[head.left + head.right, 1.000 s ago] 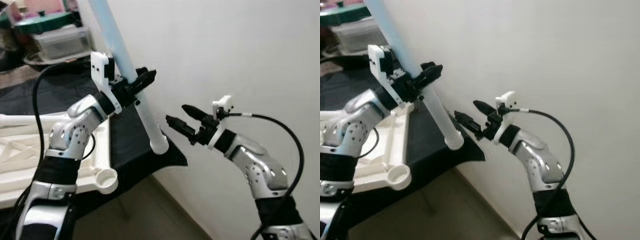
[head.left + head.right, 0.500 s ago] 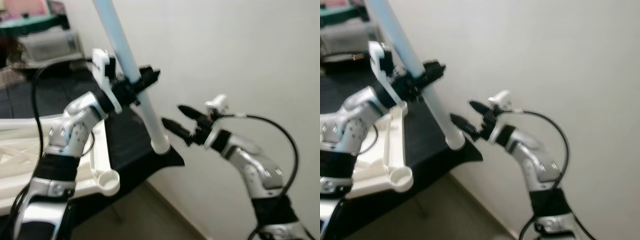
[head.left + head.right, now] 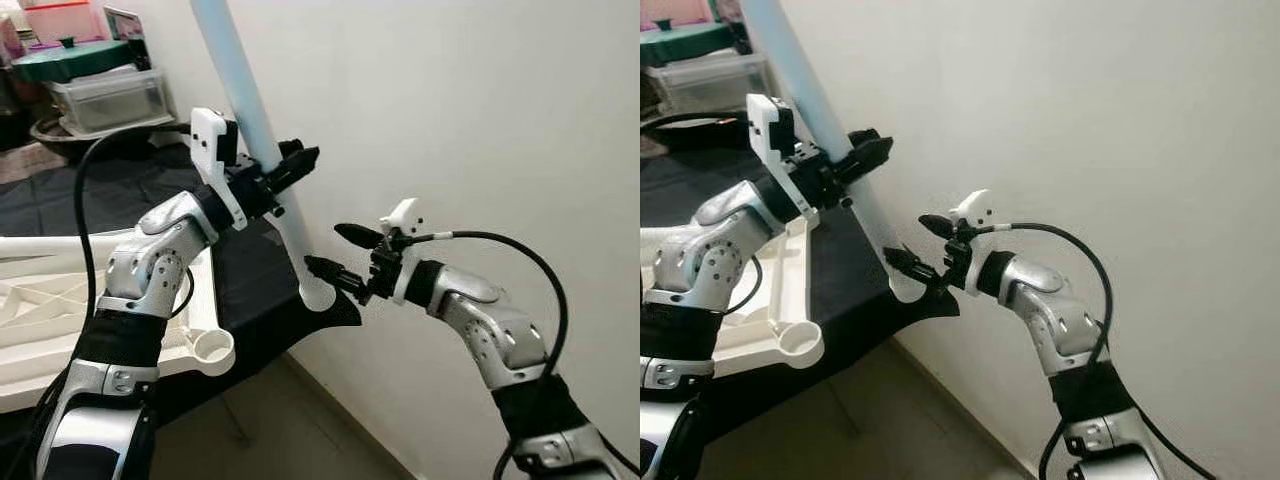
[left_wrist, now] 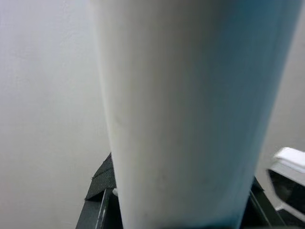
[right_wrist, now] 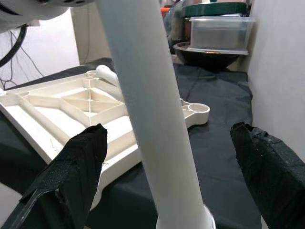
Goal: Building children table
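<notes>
A long pale table leg (image 3: 262,150) hangs tilted, top leaning toward the back left, with my left gripper (image 3: 287,168) shut on its middle. Its lower end (image 3: 314,292) hovers over the black-covered table's corner. My right gripper (image 3: 328,250) is open, and its two black fingers (image 5: 71,176) stand wide apart just short of the leg (image 5: 152,119) near that end, not touching it. The white tabletop frame (image 3: 60,300) lies upside down on the cloth, one round corner socket (image 3: 210,347) toward me. In the left wrist view the leg (image 4: 190,114) is seen close up.
A white wall (image 3: 480,120) runs close along the right. At the back stand a clear lidded box (image 3: 105,95) and a dark bowl (image 5: 209,50). The black cloth (image 3: 250,285) ends in a corner under the leg, with floor (image 3: 300,430) below.
My right gripper has moved left toward the leg's lower end and is now just short of it. My left gripper keeps hold of the leg. The view shifted a little.
</notes>
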You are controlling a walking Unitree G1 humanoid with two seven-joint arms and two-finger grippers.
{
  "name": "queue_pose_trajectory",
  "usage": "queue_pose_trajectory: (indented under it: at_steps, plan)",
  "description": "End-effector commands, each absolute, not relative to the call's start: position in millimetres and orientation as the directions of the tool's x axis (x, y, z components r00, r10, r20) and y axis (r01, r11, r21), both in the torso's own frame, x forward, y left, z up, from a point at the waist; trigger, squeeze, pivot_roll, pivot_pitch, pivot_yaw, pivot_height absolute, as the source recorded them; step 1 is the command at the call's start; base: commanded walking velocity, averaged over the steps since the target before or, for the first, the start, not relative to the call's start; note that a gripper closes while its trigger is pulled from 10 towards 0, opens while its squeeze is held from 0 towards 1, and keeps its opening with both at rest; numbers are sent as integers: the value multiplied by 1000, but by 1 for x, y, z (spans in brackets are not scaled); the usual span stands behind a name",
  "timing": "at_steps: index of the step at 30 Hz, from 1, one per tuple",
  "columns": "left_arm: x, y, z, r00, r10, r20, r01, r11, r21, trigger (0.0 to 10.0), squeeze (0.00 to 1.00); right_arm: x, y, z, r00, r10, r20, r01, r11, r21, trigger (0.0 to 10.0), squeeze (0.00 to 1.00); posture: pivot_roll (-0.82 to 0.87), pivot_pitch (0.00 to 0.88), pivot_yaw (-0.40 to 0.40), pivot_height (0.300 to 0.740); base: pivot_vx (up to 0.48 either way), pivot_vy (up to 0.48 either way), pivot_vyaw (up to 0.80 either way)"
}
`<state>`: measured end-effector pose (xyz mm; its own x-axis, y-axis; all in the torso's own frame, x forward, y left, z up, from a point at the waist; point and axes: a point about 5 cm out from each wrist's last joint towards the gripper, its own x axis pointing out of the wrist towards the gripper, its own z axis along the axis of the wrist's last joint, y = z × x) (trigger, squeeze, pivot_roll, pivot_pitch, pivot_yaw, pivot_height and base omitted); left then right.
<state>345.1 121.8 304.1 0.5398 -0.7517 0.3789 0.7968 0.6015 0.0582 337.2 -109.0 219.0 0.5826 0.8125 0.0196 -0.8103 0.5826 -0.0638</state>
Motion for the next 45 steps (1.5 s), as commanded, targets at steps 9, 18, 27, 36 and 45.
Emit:
queue_pose_trajectory:
  at_steps: [9,18,27,36,45]
  plan:
    - [344,98,309,477,-789,386,831,549,94,10000,0,348,-90,215,586,810,-15,-810,585,-53,10000,0,49,0,-19,740,0,0,0]
    - [342,84,306,444,-812,378,854,512,97,10000,0,354,-78,214,594,803,-46,-805,592,-42,10000,0,47,0,-20,740,0,0,0]
    - [339,75,304,421,-827,373,868,487,98,10000,0,359,-66,220,586,810,-35,-810,585,-38,10000,0,47,0,-21,740,0,0,0]
    - [340,74,303,424,-824,375,867,489,95,10000,0,361,-64,217,580,812,-66,-814,578,-58,10000,0,47,0,-23,740,0,0,0]
    - [340,72,301,421,-826,375,869,485,93,10000,0,362,-60,216,578,814,-65,-816,576,-51,1216,0,41,0,-19,740,0,0,0]
